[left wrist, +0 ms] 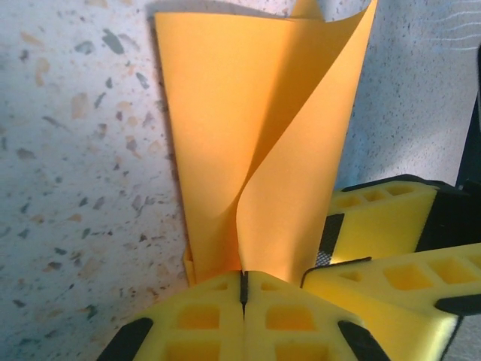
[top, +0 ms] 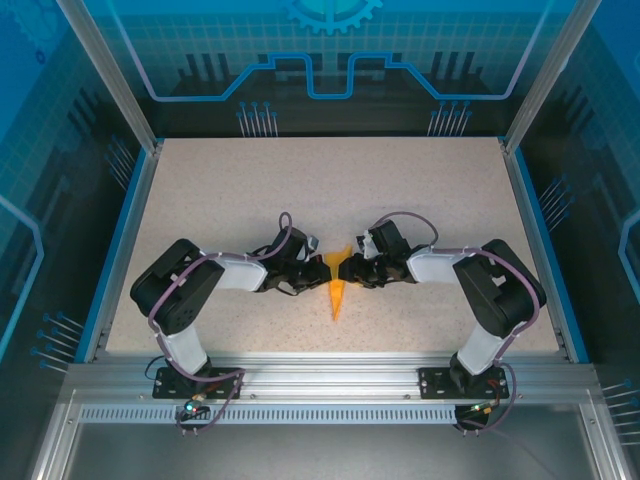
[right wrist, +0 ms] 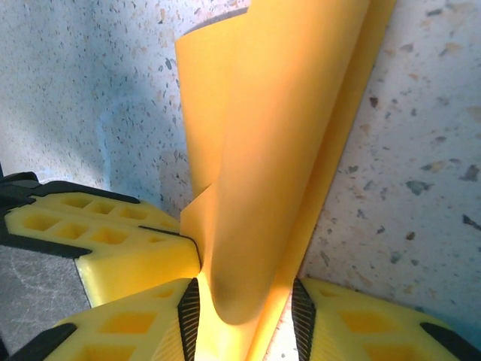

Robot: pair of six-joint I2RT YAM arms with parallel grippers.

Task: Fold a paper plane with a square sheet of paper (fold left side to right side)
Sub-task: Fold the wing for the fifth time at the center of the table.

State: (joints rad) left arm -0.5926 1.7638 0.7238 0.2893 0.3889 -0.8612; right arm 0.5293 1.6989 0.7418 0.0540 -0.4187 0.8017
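Note:
The orange sheet of paper (top: 337, 292) lies mid-table, folded into a narrow dart that points toward the near edge. Both grippers meet over its wide end. My left gripper (top: 314, 270) comes from the left and my right gripper (top: 353, 270) from the right. In the left wrist view my left gripper (left wrist: 243, 277) is shut on the edge of a raised, curling flap of the paper (left wrist: 248, 128), with the other arm's yellow fingers (left wrist: 383, 226) close by. In the right wrist view my right gripper (right wrist: 246, 308) has its jaws apart around a rounded fold of the paper (right wrist: 270, 135).
The speckled tabletop (top: 400, 190) has a blue rim (top: 128, 230) on the left and right. An aluminium rail (top: 320, 385) runs along the near edge by the arm bases. Slanted frame posts (top: 110, 75) stand at the back corners.

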